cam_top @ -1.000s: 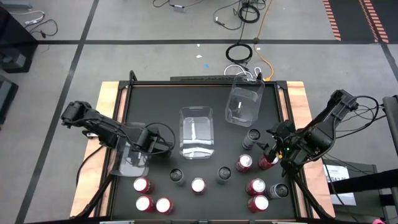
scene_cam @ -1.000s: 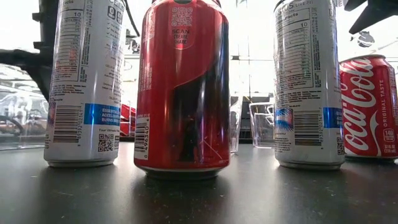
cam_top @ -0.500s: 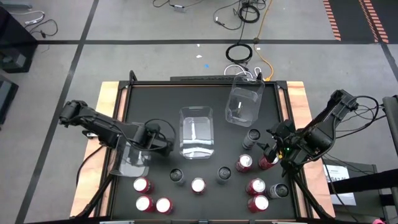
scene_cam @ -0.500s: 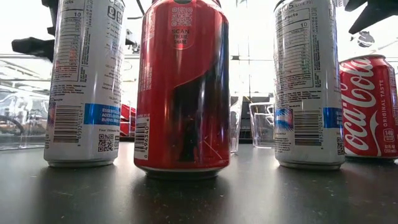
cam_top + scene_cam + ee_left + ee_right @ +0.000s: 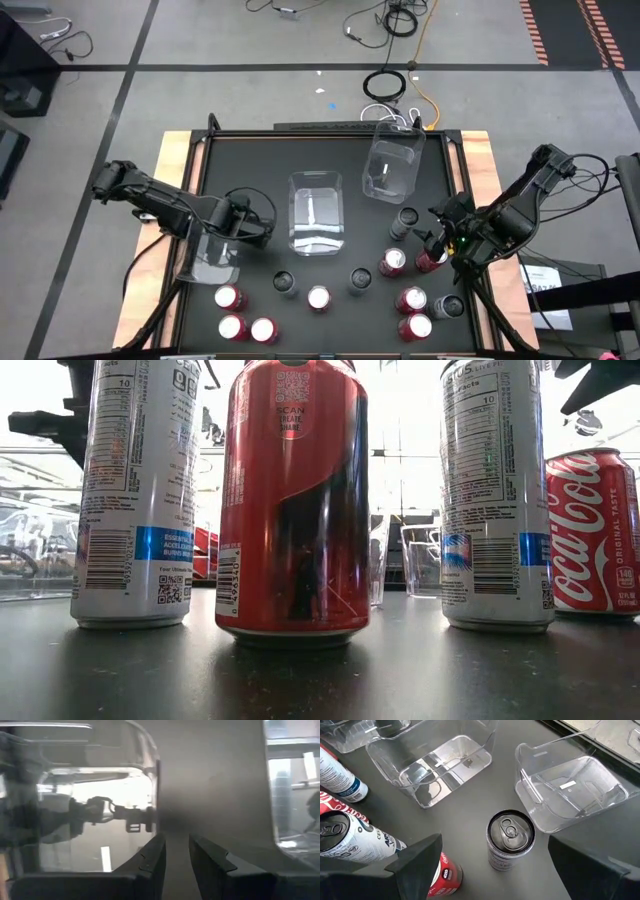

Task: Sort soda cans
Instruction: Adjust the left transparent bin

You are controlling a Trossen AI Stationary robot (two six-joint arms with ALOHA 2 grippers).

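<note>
Under right pincer: dark-topped can

From table height the red can up front loses its top past the frame's upper edge, as do both white cans flanking it; the far red can is cut at the right edge. They block most of the table behind. Through the left wrist camera everything past the clear bin is smeared and hazy, so what the left gripper pinches, if anything, I cannot tell. From overhead, the labels on the cans are too small to read
</note>
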